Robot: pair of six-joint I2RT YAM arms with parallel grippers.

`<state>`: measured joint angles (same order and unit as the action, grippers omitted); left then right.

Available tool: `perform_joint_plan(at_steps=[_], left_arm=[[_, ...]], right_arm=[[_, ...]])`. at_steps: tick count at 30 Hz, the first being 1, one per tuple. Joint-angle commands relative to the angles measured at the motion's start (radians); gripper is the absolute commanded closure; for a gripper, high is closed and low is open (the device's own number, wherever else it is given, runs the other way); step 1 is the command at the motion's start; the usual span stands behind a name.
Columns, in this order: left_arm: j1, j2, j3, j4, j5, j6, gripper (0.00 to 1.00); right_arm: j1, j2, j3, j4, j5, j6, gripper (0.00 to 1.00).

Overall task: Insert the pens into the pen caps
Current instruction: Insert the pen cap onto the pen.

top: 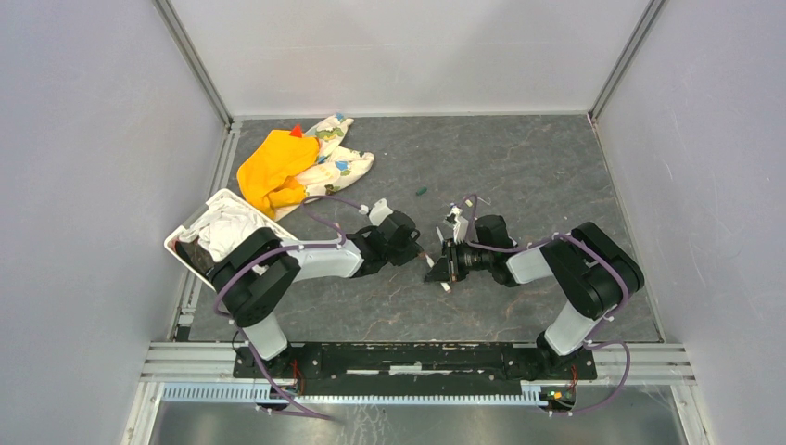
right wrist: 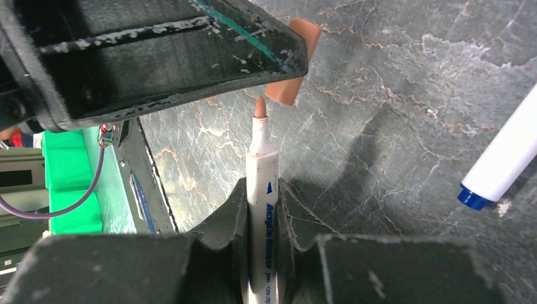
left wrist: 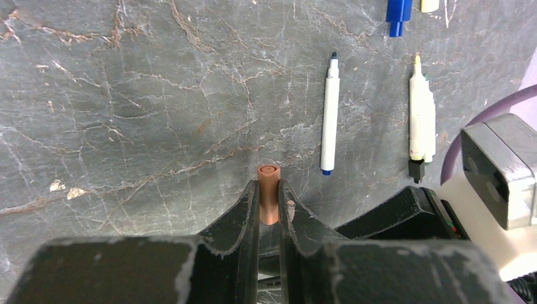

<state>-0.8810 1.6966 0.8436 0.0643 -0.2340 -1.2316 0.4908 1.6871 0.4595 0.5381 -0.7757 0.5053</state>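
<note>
My left gripper (left wrist: 269,191) is shut on a short orange pen cap (left wrist: 268,183), whose end sticks out past the fingertips. My right gripper (right wrist: 262,193) is shut on a white pen (right wrist: 262,164) with an orange-brown tip. That tip points at the cap (right wrist: 294,60), just short of it, and the left finger hides part of the cap. In the top view the two grippers (top: 420,252) (top: 437,269) meet nose to nose at mid-table. On the table lie a white pen (left wrist: 330,114) with a dark tip, a cream pen (left wrist: 421,117) and a blue cap (left wrist: 398,11).
An orange cloth (top: 272,171) and a patterned cloth (top: 338,158) lie at the back left. A white bin (top: 193,232) holding rags stands by the left arm. A small dark green cap (top: 420,192) lies behind the grippers. Another white pen (right wrist: 503,158) lies to the right.
</note>
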Motion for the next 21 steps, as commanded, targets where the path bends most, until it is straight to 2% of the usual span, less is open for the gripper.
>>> perform_joint_plan(at_steps=[1,21], left_arm=[[0.004,-0.055,-0.012,0.05,-0.038,-0.055,0.98],[0.004,-0.066,-0.011,0.045,-0.05,-0.053,0.98]], right_arm=[[0.006,0.021,0.03,-0.062,0.039,0.01,1.0],[0.007,0.01,0.033,-0.044,0.005,0.009,1.0]])
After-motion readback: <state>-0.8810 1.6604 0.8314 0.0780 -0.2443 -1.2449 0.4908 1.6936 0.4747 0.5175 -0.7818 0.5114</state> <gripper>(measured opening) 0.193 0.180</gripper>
